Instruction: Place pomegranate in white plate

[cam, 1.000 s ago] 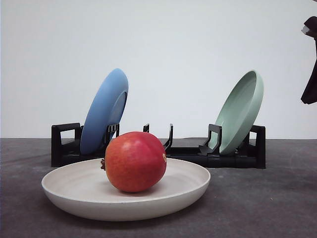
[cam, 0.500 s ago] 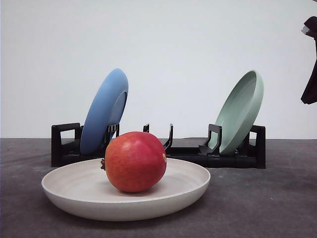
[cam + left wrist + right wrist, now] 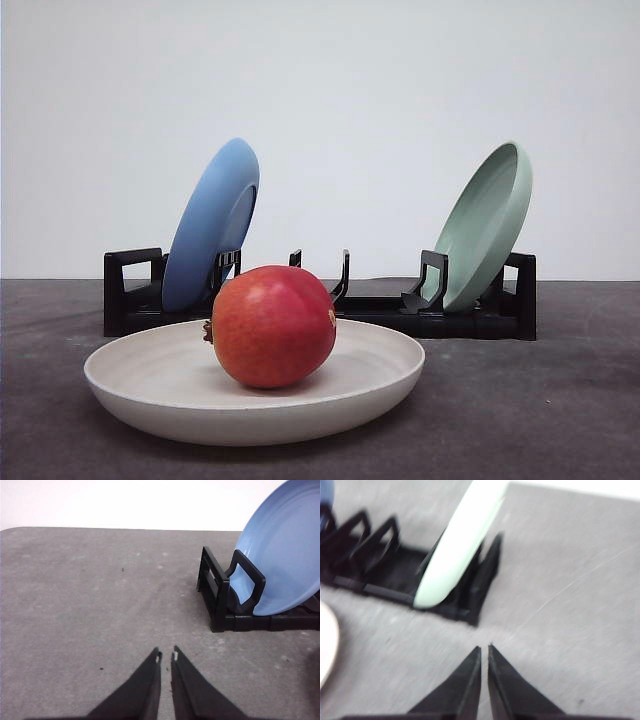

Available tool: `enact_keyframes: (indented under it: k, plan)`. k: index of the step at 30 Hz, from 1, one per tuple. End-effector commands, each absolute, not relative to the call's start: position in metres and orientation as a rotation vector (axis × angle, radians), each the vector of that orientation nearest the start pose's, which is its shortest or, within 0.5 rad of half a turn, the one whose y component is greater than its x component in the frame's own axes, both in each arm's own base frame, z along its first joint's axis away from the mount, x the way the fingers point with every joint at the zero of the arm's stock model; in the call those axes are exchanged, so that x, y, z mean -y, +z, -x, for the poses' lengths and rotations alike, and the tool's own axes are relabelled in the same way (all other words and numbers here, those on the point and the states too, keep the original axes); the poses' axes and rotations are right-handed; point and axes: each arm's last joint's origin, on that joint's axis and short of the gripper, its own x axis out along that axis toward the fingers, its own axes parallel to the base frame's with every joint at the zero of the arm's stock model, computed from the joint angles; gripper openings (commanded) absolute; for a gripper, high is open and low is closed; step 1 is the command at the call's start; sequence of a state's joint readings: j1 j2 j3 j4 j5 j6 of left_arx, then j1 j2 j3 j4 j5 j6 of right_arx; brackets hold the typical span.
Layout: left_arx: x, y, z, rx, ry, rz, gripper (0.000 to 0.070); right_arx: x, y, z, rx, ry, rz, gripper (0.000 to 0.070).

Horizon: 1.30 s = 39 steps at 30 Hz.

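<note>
The red pomegranate rests inside the wide white plate at the front of the grey table, its small dark nub pointing left. No gripper touches it. My left gripper is shut and holds nothing, hovering over bare table beside the left end of the black rack. My right gripper is also shut and holds nothing, above the table near the rack's right end. A sliver of the white plate's rim shows in the blurred right wrist view.
Behind the white plate a black dish rack holds a blue plate leaning at its left and a pale green plate at its right. The blue plate and green plate also appear in the wrist views.
The dark part of the right arm at the upper right edge of the front view has left the picture. The pomegranate and plates have not moved.
</note>
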State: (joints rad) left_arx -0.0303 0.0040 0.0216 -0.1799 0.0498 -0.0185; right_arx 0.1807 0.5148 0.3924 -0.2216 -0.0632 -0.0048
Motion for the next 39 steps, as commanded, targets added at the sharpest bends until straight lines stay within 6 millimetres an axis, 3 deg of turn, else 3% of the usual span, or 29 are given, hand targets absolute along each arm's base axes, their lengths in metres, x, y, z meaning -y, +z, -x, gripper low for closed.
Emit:
enact_keyframes:
  k: [1,8,16,39]
  plan:
    - [0.004,0.149,-0.096,-0.178,-0.074,0.013,0.0016,-0.023,0.224,-0.124,-0.273,0.224,0.034,0.0017]
    - [0.004,0.149,-0.096,-0.178,-0.074,0.013,0.0016,-0.011,0.186,-0.105,-0.111,0.143,0.006,0.0017]
    - [0.004,0.149,-0.096,-0.178,-0.074,0.013,0.0016,-0.004,0.163,-0.098,-0.037,0.071,-0.001,0.0017]
    - [0.004,0.149,-0.096,-0.178,-0.074,0.013,0.0016,-0.003,0.163,-0.097,-0.037,0.068,0.000,0.0017]
